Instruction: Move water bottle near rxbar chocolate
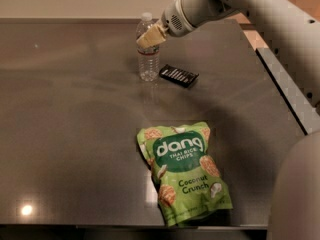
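Note:
The water bottle (pixel 148 59) stands upright on the dark table, clear with a white cap. The rxbar chocolate (pixel 178 75), a small flat black wrapper, lies just to the right of the bottle with a small gap between them. My gripper (pixel 150 35) reaches in from the upper right and sits at the bottle's shoulder, covering part of its neck. The bottle's base rests on the table.
A large green "dang" chip bag (pixel 185 176) lies flat near the table's front edge. The table's right edge (pixel 280 89) runs diagonally under my arm. My arm's lower body (pixel 300 189) fills the lower right corner.

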`<state>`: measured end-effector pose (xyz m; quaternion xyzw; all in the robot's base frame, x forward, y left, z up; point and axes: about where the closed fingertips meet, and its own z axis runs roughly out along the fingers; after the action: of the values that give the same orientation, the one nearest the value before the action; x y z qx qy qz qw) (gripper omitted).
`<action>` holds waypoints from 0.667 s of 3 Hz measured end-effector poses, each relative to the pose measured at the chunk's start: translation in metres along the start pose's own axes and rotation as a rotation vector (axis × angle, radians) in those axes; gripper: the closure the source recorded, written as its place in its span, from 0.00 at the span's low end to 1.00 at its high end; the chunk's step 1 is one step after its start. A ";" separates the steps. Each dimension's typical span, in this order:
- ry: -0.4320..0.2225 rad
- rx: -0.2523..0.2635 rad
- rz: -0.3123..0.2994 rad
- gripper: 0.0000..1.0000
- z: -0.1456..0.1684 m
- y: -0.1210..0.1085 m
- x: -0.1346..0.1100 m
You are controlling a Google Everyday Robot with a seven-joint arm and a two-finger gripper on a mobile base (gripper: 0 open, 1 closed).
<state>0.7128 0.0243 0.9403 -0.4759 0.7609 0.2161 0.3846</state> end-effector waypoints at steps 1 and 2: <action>0.000 0.000 0.000 0.12 0.000 0.000 0.000; 0.002 -0.005 0.000 0.00 0.003 0.001 0.000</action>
<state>0.7127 0.0268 0.9384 -0.4771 0.7606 0.2175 0.3828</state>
